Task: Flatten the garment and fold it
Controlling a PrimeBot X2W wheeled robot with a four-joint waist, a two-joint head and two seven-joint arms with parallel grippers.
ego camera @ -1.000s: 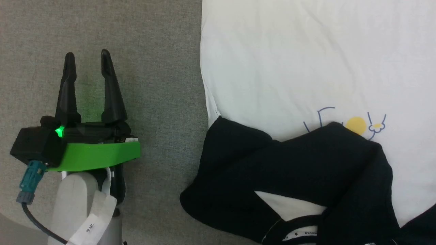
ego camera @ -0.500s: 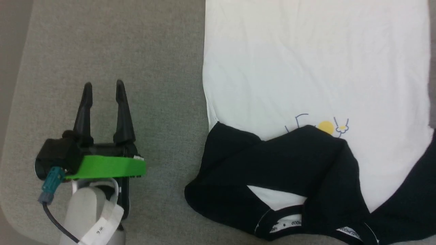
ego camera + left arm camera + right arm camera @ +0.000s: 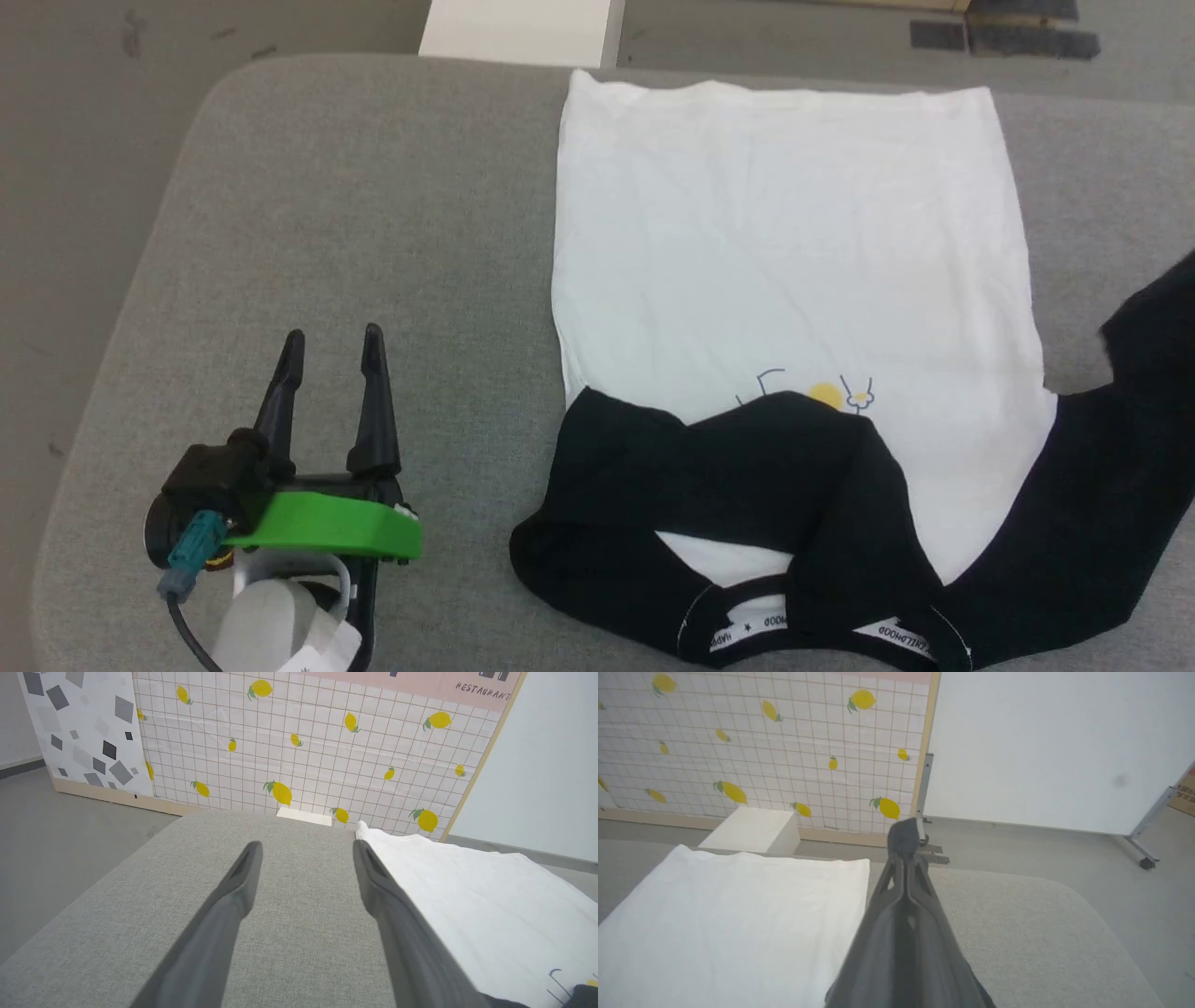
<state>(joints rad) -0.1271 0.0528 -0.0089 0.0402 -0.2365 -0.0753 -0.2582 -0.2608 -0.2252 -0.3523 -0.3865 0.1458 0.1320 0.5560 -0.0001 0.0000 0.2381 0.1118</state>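
Head view: one garment (image 3: 794,233), one gripper (image 3: 333,332).

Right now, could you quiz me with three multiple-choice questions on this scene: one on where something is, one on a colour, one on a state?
1. Relative to the shirt, where is the left gripper?
A) on it
B) left of it, over bare cushion
C) beyond its far hem

2. What colour is the sleeve folded across the chest?
A) black
B) red
C) green

3. How is the right gripper?
A) wide open
B) shut
C) gripping a box

Answers:
1 B: the head view shows it over grey cushion beside the shirt.
2 A: it lies dark across the white body.
3 B: its jaws are pressed together in the right wrist view.
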